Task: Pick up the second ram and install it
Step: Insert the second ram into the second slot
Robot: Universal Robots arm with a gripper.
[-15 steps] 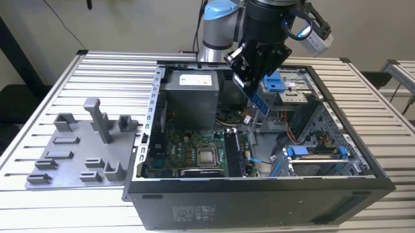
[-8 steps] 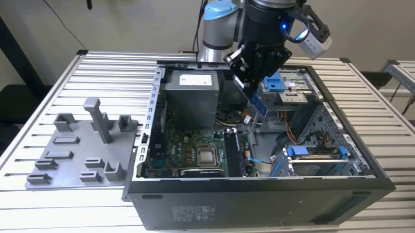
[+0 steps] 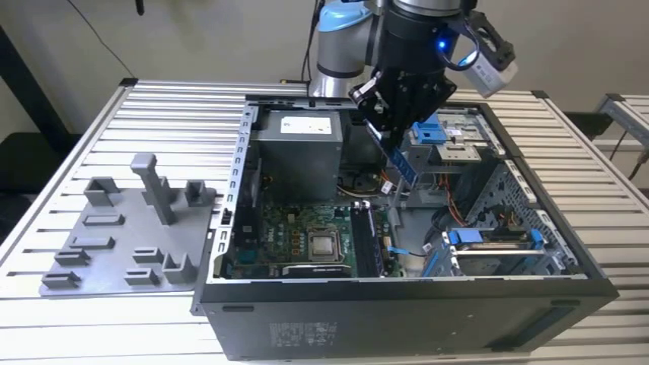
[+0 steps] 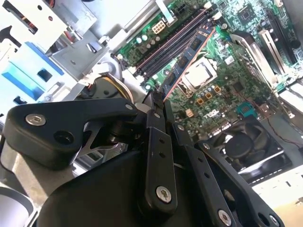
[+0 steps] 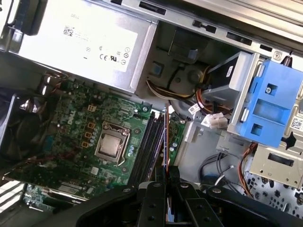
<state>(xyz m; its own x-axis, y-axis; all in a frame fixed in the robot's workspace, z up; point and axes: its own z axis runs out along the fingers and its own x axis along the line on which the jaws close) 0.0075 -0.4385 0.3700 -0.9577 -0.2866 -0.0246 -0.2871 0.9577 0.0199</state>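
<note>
My gripper [image 3: 390, 129] hangs above the open computer case [image 3: 406, 304], shut on the second ram [image 3: 402, 163]. The ram is a long, thin, dark stick, held near its middle and sticking out on both sides of the fingers. In the second wrist view it [image 4: 190, 56] runs out from between the fingers [image 4: 155, 106], above the memory slots [image 4: 173, 43] and beside the processor [image 4: 199, 75]. In the first wrist view I see it edge-on [image 5: 166, 139], clear above the black slots [image 5: 147, 146] and roughly in line with them. The stick touches no slot.
A grey plastic tray with upright posts [image 3: 132, 236] lies on the slatted table at the exterior view's left. Inside the case are the power supply [image 3: 299, 148], a blue drive bracket [image 3: 431, 131], loose cables [image 5: 213, 120] and a fan [image 4: 241, 142].
</note>
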